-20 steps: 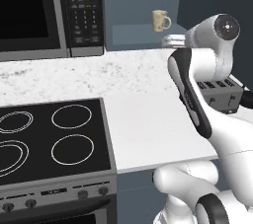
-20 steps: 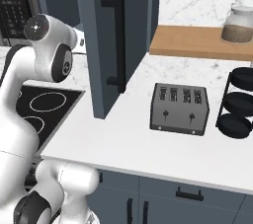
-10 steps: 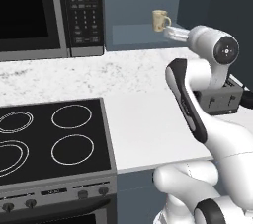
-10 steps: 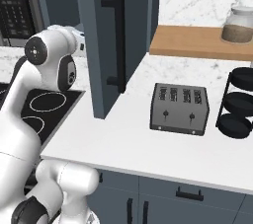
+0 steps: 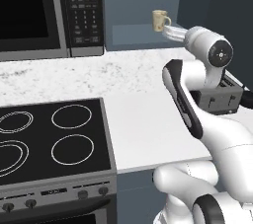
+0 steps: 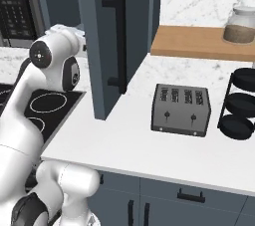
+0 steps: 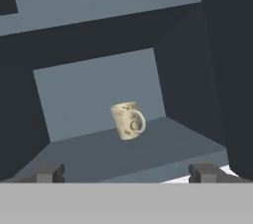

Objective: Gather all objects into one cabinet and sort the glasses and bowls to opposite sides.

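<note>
A cream-beige mug stands on the lower shelf of the open slate-blue cabinet, its handle pointing right. My gripper hovers just right of and below the mug, at the shelf's front edge, open and holding nothing. In the hand view the mug sits mid-shelf ahead of the gripper, well beyond the fingertips. The cabinet door, with its black bar handle, stands swung open in the right base view. The bowl and the other mugs are out of view.
A dark toaster sits on the white counter right of the arm. A microwave hangs over the stove. At the right are a black tiered rack, a wooden shelf and a jar.
The wrist has dropped a little and the hand has reached left toward the cabinet opening, closing in on the mug. The jaws stay open.
</note>
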Motion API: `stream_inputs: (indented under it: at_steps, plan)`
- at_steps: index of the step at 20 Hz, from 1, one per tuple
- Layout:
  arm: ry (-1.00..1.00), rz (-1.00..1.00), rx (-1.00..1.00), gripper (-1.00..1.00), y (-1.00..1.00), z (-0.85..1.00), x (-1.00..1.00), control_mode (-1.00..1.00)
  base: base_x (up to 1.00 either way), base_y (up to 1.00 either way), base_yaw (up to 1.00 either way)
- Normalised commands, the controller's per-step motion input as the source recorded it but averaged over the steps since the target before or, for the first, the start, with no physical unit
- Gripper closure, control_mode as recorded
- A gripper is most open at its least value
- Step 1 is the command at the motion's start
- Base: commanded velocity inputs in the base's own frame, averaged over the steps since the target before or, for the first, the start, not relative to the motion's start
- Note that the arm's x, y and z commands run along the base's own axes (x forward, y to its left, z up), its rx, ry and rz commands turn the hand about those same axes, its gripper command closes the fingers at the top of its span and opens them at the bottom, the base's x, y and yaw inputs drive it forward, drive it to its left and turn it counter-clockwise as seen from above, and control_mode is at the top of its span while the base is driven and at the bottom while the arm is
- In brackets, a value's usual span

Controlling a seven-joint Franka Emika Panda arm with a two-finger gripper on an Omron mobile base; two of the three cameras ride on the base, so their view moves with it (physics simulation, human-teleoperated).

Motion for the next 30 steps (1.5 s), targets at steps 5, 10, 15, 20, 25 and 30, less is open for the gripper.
stream_inputs:
  at_steps: [5, 10, 15, 20, 25, 30]
  plan:
    - [0.03, 0.00, 0.00, -1.00, 0.00, 0.52, 0.33, -1.00, 0.00, 0.00, 0.00]
    - [0.04, 0.00, 0.00, -1.00, 0.00, 0.25, 0.19, -1.00, 0.00, 0.00, 0.00]
    - [0.01, 0.00, 0.00, -1.00, -0.01, 0.00, 0.00, -1.00, 0.00, 0.00, 0.00]
    - [0.00, 0.01, 0.00, -1.00, -0.23, -0.03, 0.00, -1.00, 0.00, 0.00, 0.00]
    - [0.00, 0.05, 0.00, -1.00, -0.09, -0.15, 0.03, -1.00, 0.00, 0.00, 0.00]
    - [0.00, 0.01, 0.00, -1.00, 0.00, -0.05, 0.00, -1.00, 0.00, 0.00, 0.00]
